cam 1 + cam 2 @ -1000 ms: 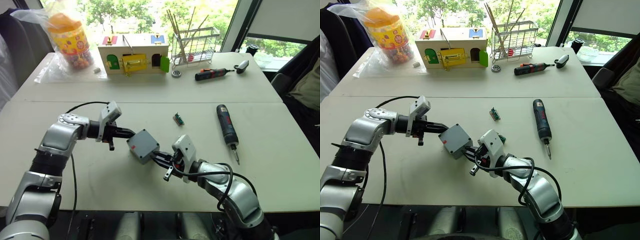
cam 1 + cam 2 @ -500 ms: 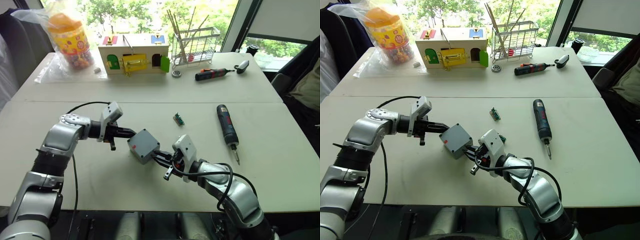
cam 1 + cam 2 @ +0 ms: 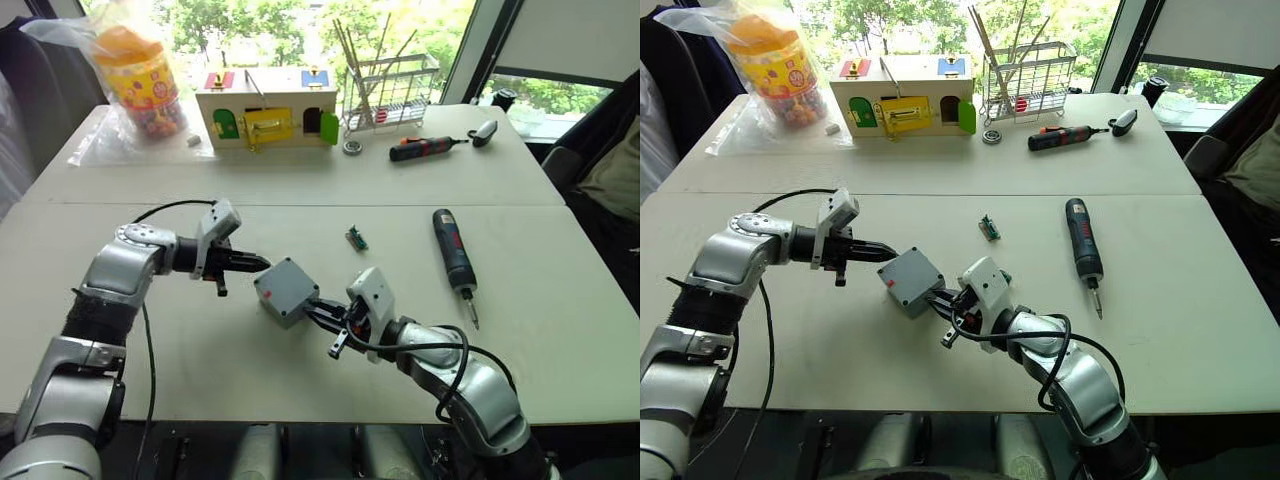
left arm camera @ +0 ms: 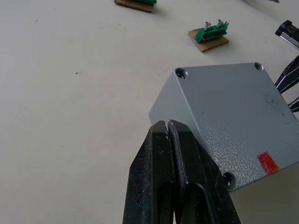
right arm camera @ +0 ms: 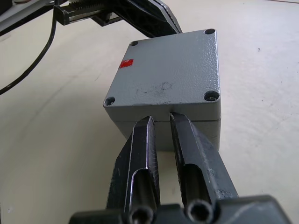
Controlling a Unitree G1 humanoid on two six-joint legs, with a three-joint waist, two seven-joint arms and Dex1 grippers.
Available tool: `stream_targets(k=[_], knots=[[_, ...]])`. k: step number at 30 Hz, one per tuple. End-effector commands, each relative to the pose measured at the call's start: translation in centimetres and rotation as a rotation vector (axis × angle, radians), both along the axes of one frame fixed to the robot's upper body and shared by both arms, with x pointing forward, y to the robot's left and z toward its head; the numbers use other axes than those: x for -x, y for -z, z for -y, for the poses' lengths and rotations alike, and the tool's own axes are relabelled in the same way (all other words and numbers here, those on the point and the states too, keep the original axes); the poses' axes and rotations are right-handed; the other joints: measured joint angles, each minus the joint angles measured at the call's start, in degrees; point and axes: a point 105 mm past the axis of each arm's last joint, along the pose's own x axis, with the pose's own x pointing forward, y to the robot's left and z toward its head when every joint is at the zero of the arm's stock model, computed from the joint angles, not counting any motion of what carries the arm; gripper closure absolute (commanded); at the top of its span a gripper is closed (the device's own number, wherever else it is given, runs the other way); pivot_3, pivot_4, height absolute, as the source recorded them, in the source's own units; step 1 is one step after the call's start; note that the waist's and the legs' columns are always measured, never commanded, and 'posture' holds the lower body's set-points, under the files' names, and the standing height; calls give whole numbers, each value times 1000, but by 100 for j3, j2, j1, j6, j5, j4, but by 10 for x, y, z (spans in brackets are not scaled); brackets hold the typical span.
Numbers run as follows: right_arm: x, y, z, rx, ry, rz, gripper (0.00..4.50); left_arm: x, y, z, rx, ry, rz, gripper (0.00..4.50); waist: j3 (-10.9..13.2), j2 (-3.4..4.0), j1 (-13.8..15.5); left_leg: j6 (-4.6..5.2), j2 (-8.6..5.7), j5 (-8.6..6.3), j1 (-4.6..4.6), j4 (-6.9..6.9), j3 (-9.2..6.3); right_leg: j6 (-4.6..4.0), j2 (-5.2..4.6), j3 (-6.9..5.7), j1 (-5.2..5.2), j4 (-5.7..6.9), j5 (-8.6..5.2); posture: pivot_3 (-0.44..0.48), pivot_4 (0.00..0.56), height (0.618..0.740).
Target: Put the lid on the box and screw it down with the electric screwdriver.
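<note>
The grey box (image 3: 287, 292) stands on the table just in front of me. The flat lid (image 5: 168, 70) lies on top of it, with a hole at each corner, a red mark, and a seam along the side. My left gripper (image 3: 264, 263) is shut, its tips at the box's left edge. My right gripper (image 5: 161, 119) is narrowly open with nothing between its fingers, and its tips rest against the box's near side at the seam. The electric screwdriver (image 3: 455, 250) lies on the table to the right, apart from both grippers.
A small green circuit part (image 3: 357, 238) lies just beyond the box. At the table's far side stand a wooden toy house (image 3: 266, 108), a wire rack (image 3: 390, 90), a bagged jar (image 3: 140, 80) and a smaller black-and-red screwdriver (image 3: 425, 148).
My left arm has barely moved. The box and my right gripper have stayed put.
</note>
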Motion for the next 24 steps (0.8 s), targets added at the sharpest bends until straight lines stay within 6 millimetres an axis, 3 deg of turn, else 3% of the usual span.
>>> stream_targets(k=[1,9,15,20,24], knots=[[5,-12,-1,-28,-28,38,3954,-8,-14,-3,11,-10,61,4500,0,0,4,0,0,0,0,0,0,0,0,0,0,0,0,0,150,736],[7,1,3,25,-47,-3,3954,-5,12,9,-19,12,31,4500,0,0,-3,0,2,0,0,0,0,0,-1,0,0,0,0,0,150,736],[4,8,5,51,-38,-14,3954,3,20,12,-19,29,8,4500,0,0,-2,0,7,0,-1,-1,0,0,0,0,-2,0,0,0,150,736],[-11,16,2,60,-19,-16,3954,17,22,13,-17,61,-17,4500,0,0,-4,0,7,0,-1,-1,0,0,-1,1,-1,0,0,0,150,736],[-25,9,3,48,14,19,3954,27,21,21,-2,87,-22,4500,0,0,4,0,8,0,-1,-1,0,0,-4,1,-1,0,0,0,150,736]])
